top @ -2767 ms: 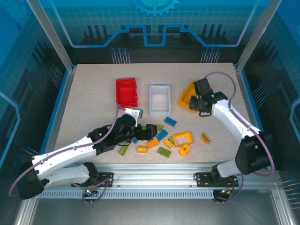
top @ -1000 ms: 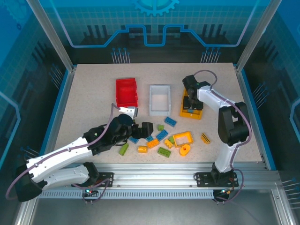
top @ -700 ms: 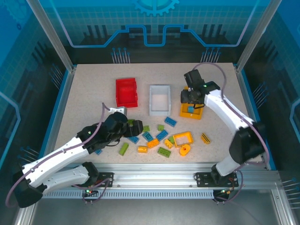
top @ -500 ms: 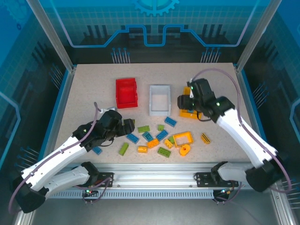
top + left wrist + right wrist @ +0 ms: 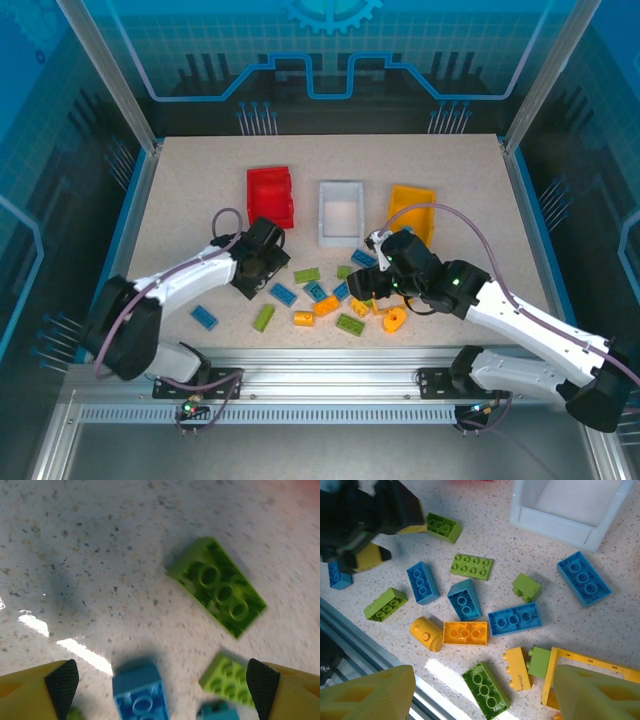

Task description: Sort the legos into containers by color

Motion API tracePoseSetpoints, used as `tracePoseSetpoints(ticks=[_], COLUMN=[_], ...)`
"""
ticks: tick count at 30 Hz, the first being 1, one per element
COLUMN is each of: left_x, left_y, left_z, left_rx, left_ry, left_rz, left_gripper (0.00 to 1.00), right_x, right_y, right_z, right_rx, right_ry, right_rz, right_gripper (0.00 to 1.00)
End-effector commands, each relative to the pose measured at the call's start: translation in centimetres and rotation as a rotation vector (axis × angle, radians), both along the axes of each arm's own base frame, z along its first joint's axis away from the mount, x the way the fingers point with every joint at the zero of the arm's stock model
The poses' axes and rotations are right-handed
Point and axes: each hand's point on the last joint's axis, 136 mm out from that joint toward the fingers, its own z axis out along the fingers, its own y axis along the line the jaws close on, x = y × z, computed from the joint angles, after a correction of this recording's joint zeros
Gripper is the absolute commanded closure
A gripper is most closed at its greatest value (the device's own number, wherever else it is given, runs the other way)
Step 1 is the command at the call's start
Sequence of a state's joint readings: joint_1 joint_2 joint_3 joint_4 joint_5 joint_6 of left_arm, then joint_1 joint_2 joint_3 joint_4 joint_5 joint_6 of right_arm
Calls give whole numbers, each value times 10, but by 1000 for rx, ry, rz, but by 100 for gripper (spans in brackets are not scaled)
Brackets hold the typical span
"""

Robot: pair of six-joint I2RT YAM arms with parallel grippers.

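Left gripper (image 5: 161,682) hangs low over the table (image 5: 180,200), jaws spread wide and gripping nothing. A lime green brick (image 5: 217,592) lies at 1 o'clock from it, and a blue brick (image 5: 137,695) lies under the gap between its fingertips. Right gripper (image 5: 482,692) is likewise spread and empty above the legos (image 5: 320,295), which lie scattered at 6 o'clock from the white bin (image 5: 340,212). The orange frame (image 5: 548,680) lies at 5 o'clock of it. The red bin (image 5: 270,195) sits at 9 o'clock of the white one, the yellow bin (image 5: 412,205) at 3 o'clock.
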State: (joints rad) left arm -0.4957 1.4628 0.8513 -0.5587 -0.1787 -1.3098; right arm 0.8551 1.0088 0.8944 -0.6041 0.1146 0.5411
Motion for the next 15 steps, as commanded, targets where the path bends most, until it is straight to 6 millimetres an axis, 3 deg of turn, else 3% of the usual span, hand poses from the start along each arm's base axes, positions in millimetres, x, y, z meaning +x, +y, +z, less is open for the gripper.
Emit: tracePoseSetpoints(ticks=[1, 6, 10, 15], left_x=[29, 42, 39, 40], left_y=[-11, -10, -3, 1], left_z=[2, -11, -20, -34], left_rx=[-96, -74, -59, -69], left_ry=[-16, 8, 22, 53], left_rz=[178, 251, 316, 385], left_gripper=[7, 7, 7, 17], right_x=[-2, -6, -10, -11], right_y=[8, 7, 8, 9], right_z=[12, -4, -13, -16], right_rx=[64, 41, 37, 44], right_ry=[-25, 6, 28, 36], right_rz=[-4, -3, -3, -4], right_gripper=[26, 26, 26, 26])
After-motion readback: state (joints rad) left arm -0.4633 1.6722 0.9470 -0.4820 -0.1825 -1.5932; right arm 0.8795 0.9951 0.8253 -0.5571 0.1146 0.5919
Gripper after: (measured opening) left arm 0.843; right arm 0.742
